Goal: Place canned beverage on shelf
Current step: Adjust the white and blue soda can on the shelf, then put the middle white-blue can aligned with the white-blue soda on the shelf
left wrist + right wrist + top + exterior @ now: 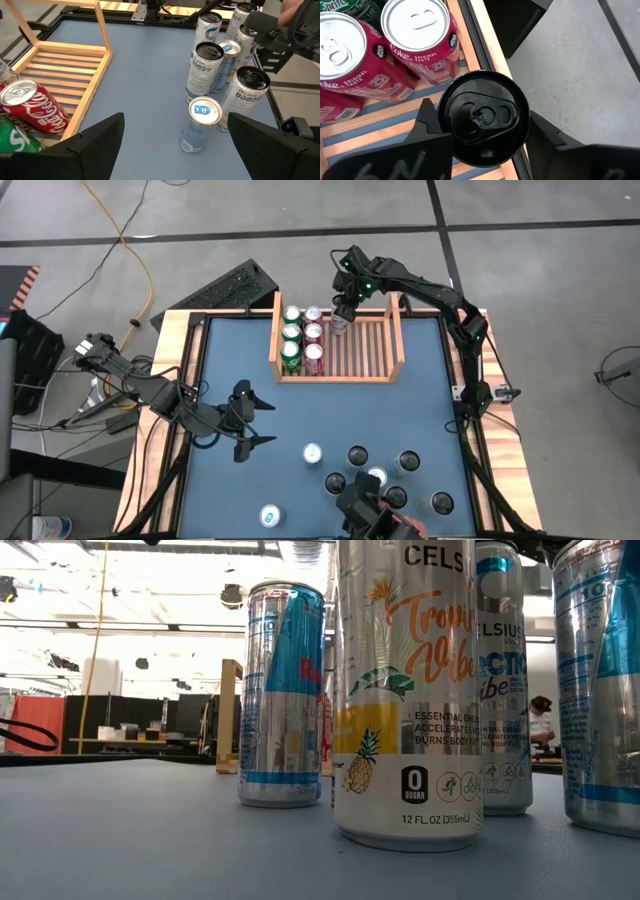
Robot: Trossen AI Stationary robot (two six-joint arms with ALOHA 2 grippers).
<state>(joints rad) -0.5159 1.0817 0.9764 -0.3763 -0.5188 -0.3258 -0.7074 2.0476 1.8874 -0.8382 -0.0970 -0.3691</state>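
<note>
Progress roughly at the middle, judging by the count. Six cans already lined up in the shelf (385, 340), in two rows against its left wall: green cans (291, 333) in the outer row, red Coke cans (417, 30) in the next.

Right claw (340, 318) over the far end of the shelf, at the head of a third row, clenched around a black-topped can (485, 117). Fingers on both sides of the can body, just beside the far Coke can and close to the shelf's far wall. Cannot tell whether the can base rests on the slats yet or hangs just above them. Release and withdrawal not yet done, so this can not counted as placed.

Left to do: about eight loose cans (357, 455) on the near part of the table (230, 350), most bunched close together, plus one blue-topped can (268, 516) apart at the near edge. Bare slats right of the third row, probably not enough for all of them.

Left claw (247, 423) high over the table left of centre, released and wide, holding nothing, well apart from the shelf.

Likely obstacles: tight spacing in the cluster, with little finger room between neighbours. Also the low shelf walls to clear, and placed cans easy to knock on the way out.
</note>
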